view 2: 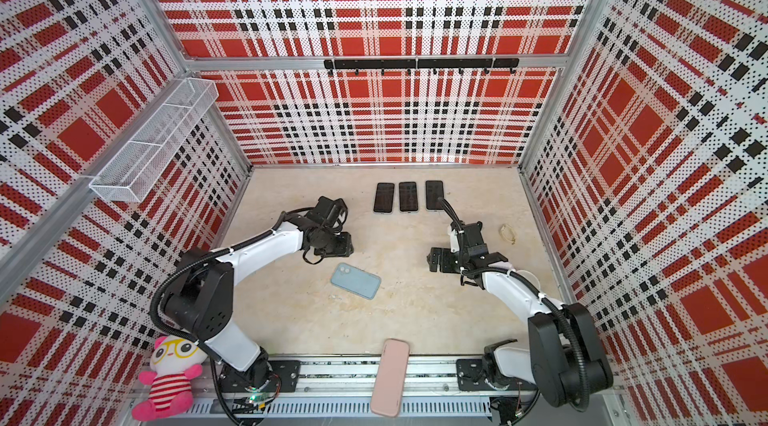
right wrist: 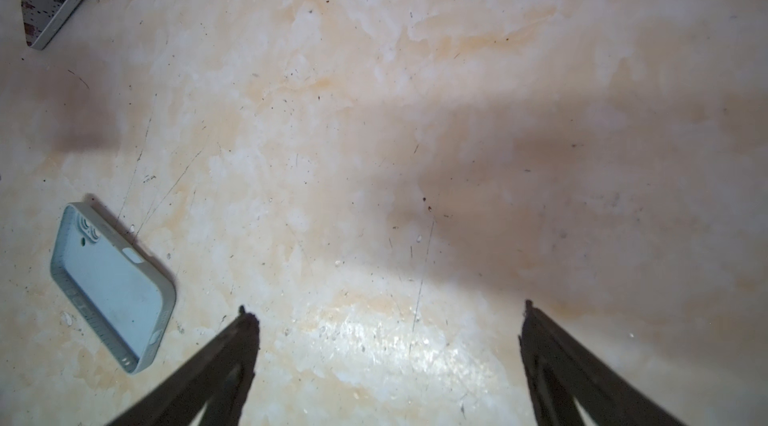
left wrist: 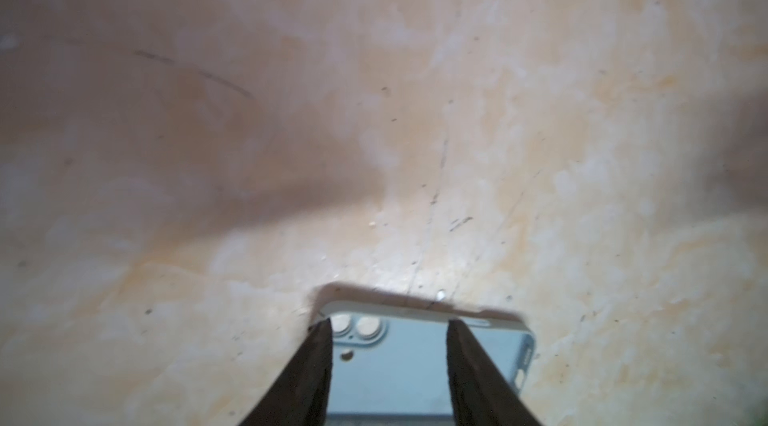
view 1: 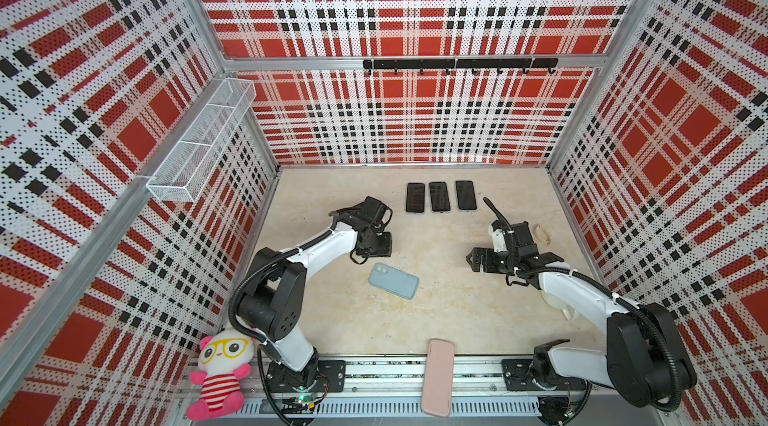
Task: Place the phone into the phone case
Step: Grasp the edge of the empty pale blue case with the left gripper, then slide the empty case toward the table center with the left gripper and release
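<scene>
Three phones point(view 1: 439, 196) lie in a row at upper centre of the bench point(view 1: 457, 311) — the phone case point(view 1: 393, 281) below them, mid-frame; a plush toy point(view 1: 220, 374) sits lower left.

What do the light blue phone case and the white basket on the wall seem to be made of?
The light blue phone case looks like soft matte silicone or rubbery plastic: dull surface, rounded moulded edges. The white basket looks like painted metal mesh: fine holes you can see through, thin straight frame.
</scene>
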